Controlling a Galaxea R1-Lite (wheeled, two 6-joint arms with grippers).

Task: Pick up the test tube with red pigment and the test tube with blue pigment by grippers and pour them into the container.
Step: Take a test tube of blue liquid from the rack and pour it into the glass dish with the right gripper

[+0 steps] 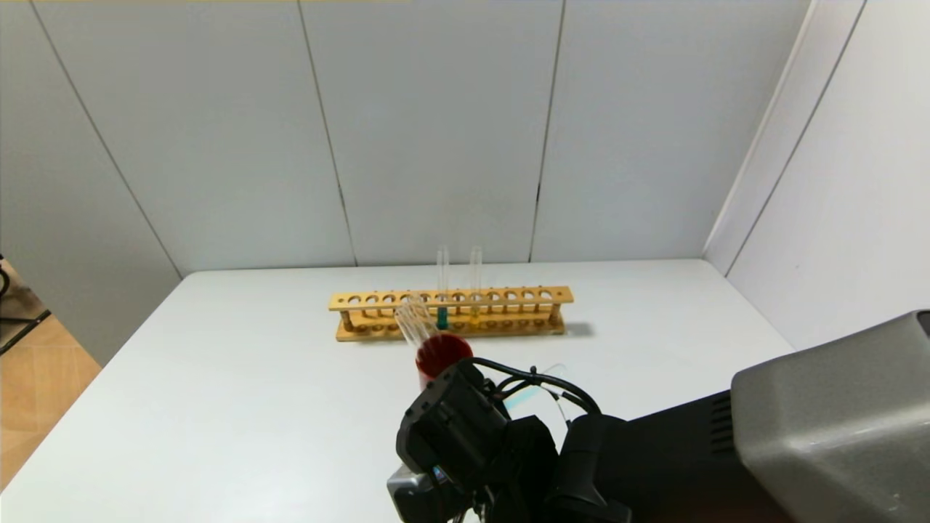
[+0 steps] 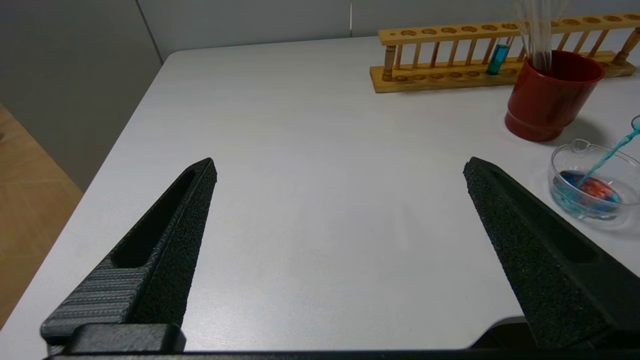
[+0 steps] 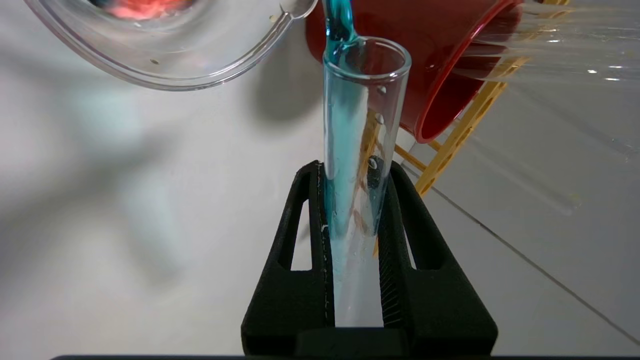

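My right gripper [image 3: 354,170] is shut on the test tube with blue pigment [image 3: 357,125], which is tilted with its mouth over the container [image 3: 165,75]. A thin teal stream [image 2: 607,157] runs from the tube's lip into the container [image 2: 555,170], where blue and red liquid lie together. I cannot single out the test tube with red pigment. In the head view the right arm [image 1: 450,428] sits low at the front and hides the container. Off to the left, my left gripper [image 2: 340,165] hangs open above bare table, holding nothing.
A dark-red cup [image 2: 550,95] holding several empty clear tubes stands just behind the container. The wooden rack [image 1: 450,312] behind it holds a green-bottomed tube [image 1: 442,290] and a yellow-bottomed tube [image 1: 475,283]. Grey walls close the back and right.
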